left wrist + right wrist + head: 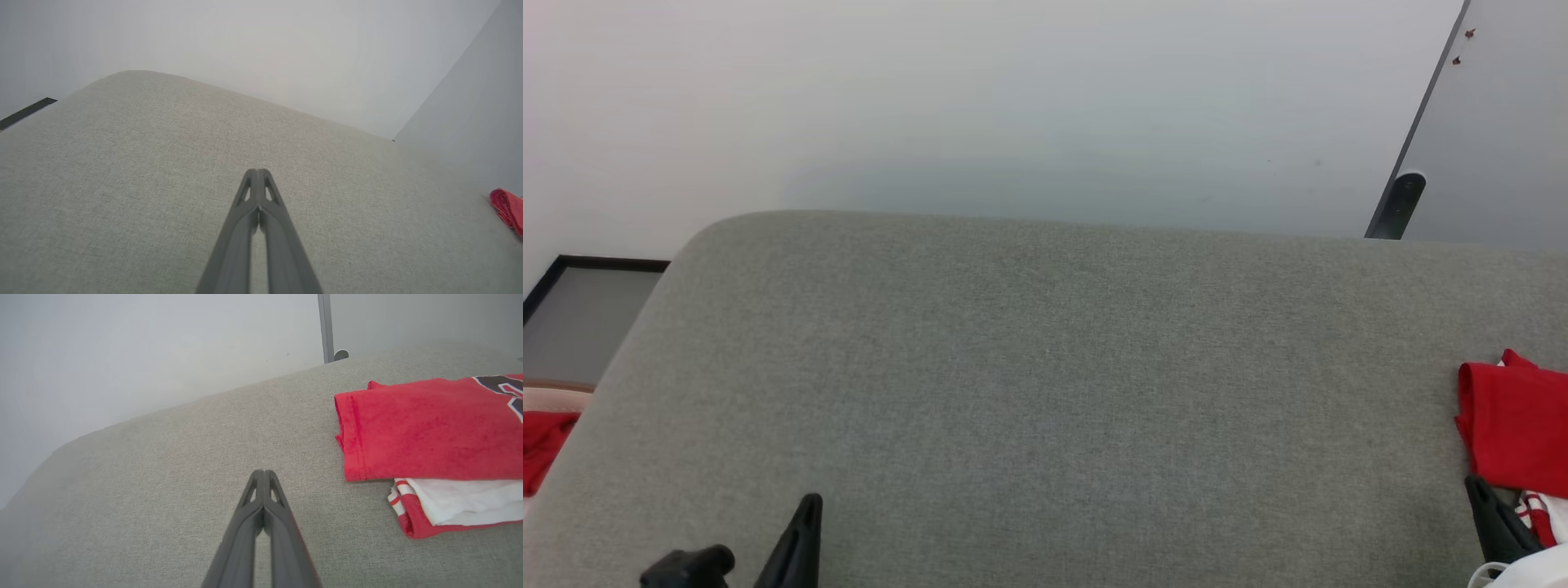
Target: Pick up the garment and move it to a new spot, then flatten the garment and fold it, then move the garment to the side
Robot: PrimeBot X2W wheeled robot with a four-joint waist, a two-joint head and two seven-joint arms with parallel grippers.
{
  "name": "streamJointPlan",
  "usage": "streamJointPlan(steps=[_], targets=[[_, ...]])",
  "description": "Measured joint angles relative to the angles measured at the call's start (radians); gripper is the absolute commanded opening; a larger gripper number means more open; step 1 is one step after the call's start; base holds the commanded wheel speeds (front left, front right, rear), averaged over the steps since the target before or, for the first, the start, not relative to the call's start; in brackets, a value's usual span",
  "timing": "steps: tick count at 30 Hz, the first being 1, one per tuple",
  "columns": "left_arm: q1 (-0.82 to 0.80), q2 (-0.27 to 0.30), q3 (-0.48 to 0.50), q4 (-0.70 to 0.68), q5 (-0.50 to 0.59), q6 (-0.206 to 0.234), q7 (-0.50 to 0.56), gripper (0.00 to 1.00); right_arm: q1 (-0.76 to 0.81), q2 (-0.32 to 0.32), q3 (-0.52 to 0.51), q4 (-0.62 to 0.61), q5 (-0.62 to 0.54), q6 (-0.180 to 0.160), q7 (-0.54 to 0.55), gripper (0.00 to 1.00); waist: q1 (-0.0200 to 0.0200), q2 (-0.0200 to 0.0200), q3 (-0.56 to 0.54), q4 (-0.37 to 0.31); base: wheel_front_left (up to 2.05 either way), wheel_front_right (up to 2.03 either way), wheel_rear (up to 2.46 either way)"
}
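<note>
Upholstery grey, wall pale — garment folded, red over white; left gripper and right gripper pinched together, empty.

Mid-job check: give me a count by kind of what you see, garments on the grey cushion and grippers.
Garments on the grey cushion: 1, the folded red jersey
Grippers: 2, left gripper and right gripper, both shut and empty
Total: 3

Left gripper closed; right gripper closed
</note>
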Motion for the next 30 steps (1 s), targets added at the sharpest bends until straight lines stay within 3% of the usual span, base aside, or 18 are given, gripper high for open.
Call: streamJointPlan(steps=[30], targets=[[-0.091,-0.095,0.092,0.076,-0.384,-0.060,0.092,0.00,-0.068,0.038,0.028,0.083,0.416,0.000,-0.040,0.00,0.0000,0.0001,0.010,-0.018,0.00,0.00,0.00]])
